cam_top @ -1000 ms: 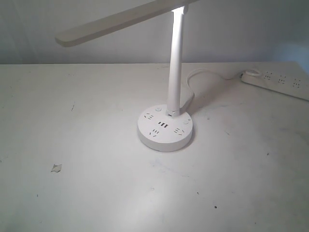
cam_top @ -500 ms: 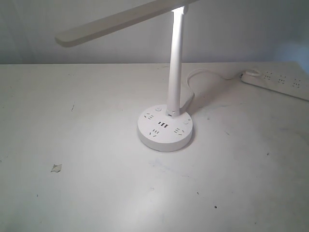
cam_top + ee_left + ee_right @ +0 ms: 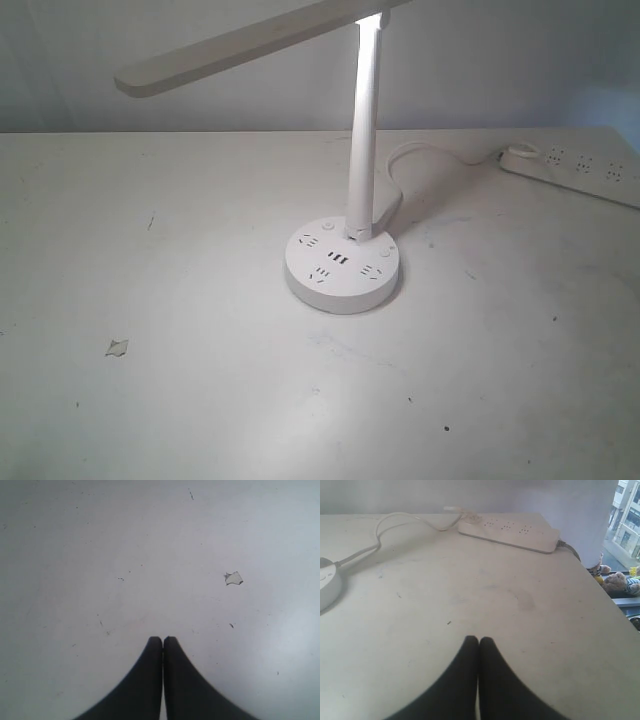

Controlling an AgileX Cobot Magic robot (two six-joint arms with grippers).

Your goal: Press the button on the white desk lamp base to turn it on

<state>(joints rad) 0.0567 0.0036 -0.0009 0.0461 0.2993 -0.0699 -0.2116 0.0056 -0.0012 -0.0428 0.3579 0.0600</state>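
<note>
While the left gripper (image 3: 162,640) and right gripper (image 3: 478,640) sit pinched together, one white desk lamp (image 3: 362,130) stands, seemingly lit.
Its one white desk lamp base (image 3: 343,271) sits central on the table (image 3: 520,390); one power strip (image 3: 585,172) lies at two o'clock, one scrap (image 3: 117,347) at eight.

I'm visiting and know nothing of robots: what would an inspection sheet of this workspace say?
Surface: white table, scuffed and speckled.
Job's things: white desk lamp upright, glow at its head joint; white desk lamp base untouched.
Clutter: one torn scrap.
Grippers: left gripper shut above the table; right gripper shut, apart from the base.
Cables: white cord runs from base to power strip.
Surroundings: pale wall; plush toys beyond the table edge.
</note>
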